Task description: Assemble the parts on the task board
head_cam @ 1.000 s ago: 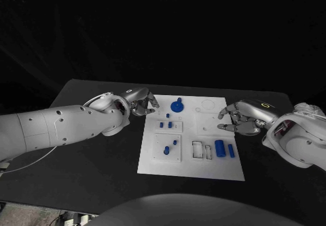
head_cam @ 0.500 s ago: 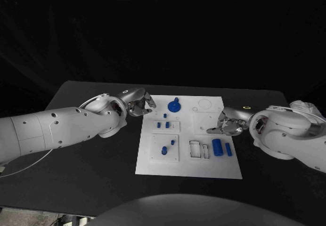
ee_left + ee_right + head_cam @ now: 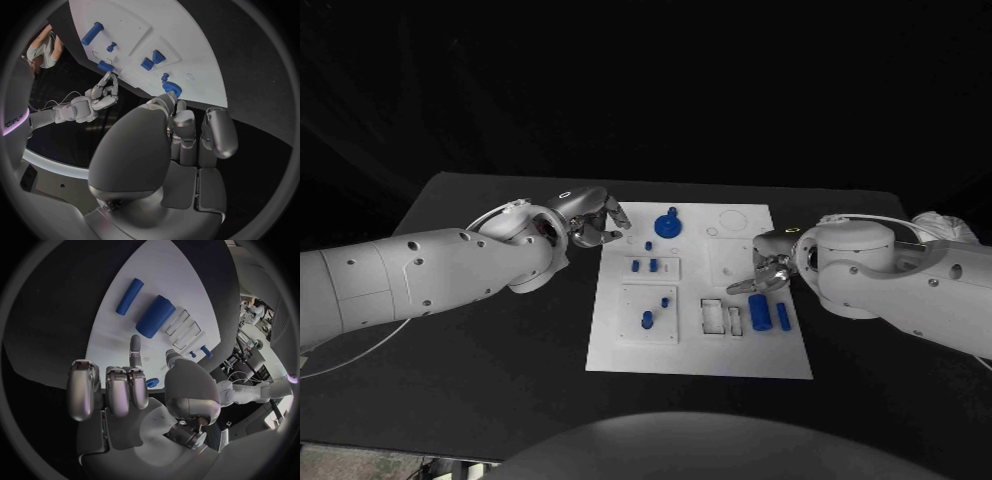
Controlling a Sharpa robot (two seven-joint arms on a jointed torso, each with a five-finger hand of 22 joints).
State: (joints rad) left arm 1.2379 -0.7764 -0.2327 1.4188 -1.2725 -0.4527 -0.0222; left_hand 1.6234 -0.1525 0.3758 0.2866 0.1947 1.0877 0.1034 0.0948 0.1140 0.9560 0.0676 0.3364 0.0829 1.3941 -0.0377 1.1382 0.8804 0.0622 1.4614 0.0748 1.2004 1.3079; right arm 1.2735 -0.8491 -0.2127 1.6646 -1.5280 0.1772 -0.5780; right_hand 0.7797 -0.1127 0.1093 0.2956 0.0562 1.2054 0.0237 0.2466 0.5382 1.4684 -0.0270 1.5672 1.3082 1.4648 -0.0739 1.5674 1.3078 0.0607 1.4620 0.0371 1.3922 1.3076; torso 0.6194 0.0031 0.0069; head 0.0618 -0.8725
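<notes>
Head view: right robot hand [image 3: 772,272], empty with one finger extended, is hovering over board [image 3: 701,355], risking nudging cylinder [image 3: 759,312] off-slot.

My left hand [image 3: 594,219] hangs at the end of my left arm [image 3: 430,270], which reaches in forearm-first, and its fingers [image 3: 215,131] are curled in together with nothing between them. My right hand [image 3: 772,268] is tucked under the bulky wrist of my right arm [image 3: 899,280], palm turned down. One of its fingers [image 3: 135,347] points straight out ahead while the others [image 3: 119,390] fold back beside it, holding nothing.
</notes>
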